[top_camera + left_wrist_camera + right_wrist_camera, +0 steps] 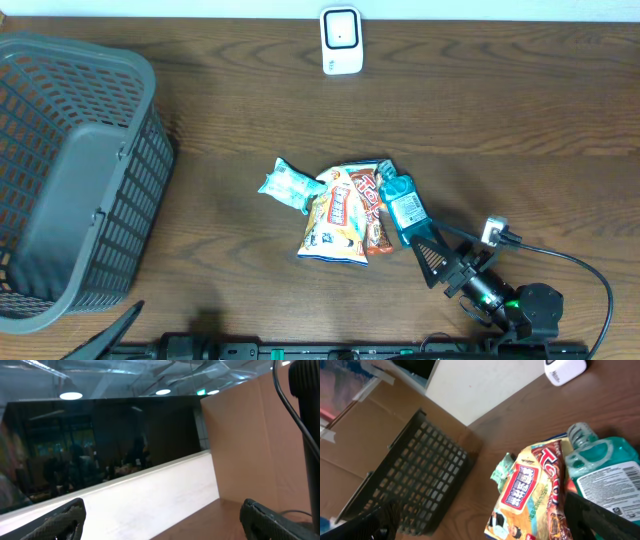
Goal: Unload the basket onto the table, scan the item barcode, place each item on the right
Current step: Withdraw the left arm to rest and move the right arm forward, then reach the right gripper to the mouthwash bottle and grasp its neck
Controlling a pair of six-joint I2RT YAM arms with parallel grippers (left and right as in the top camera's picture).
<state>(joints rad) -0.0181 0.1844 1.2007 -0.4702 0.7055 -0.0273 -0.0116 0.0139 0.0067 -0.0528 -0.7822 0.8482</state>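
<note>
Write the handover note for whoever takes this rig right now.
Left gripper: open, empty, at the near edge, away from the pile.
Right gripper: open, empty, just beside the teal bottle at the pile's right end.
Items: the bottle, yellow snack bag, red-brown wrapper and small teal packet lie heaped together; white scanner at the far edge; grey basket on the left.
Done: nothing picked up.
Left: grasp an item and show its barcode to the scanner.

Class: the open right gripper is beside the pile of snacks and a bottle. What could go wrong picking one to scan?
The teal bottle touches the red snack pack, so the right gripper may drag both.
The scanner sits across the table; a weak grip could drop the item midway.
</note>
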